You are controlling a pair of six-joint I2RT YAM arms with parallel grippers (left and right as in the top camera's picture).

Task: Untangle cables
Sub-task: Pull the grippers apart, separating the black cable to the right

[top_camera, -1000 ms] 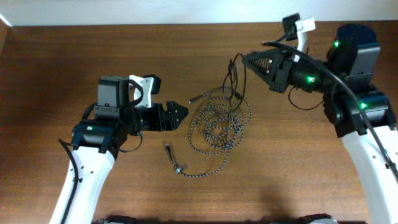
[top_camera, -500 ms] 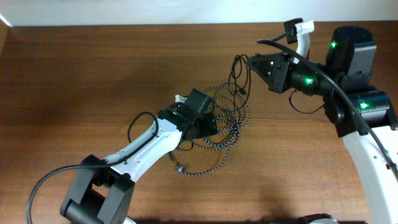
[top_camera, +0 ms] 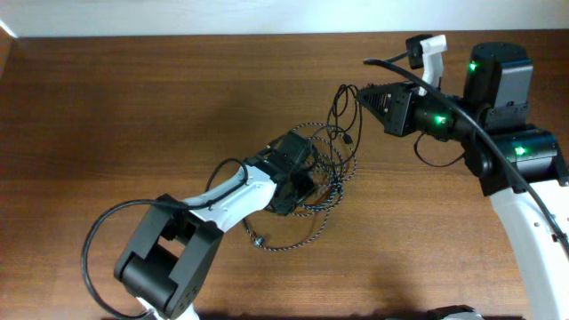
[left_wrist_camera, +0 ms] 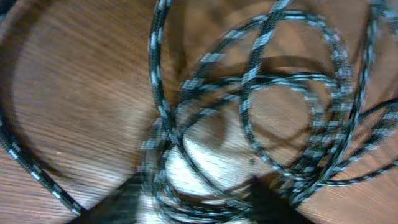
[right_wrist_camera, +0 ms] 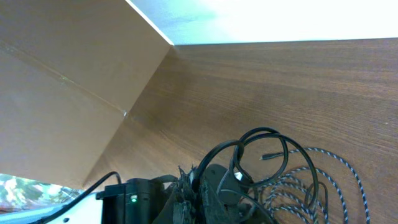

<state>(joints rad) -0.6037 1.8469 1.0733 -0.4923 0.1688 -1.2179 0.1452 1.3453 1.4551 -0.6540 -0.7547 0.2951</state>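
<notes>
Overhead: L jaws, state unclear, reached braided cable (top_camera: 327, 199); R jaws pinch black cable (top_camera: 338, 98).

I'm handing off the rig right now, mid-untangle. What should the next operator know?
Left end effector: open, down in the braided cable coils mid-table.
Right end effector: apparently shut on the black cable, holding a loop up beside the pile.
Done: nothing separated; the two cables overlap.
Left: pull the black cable free, then lay out the braided one.
</notes>
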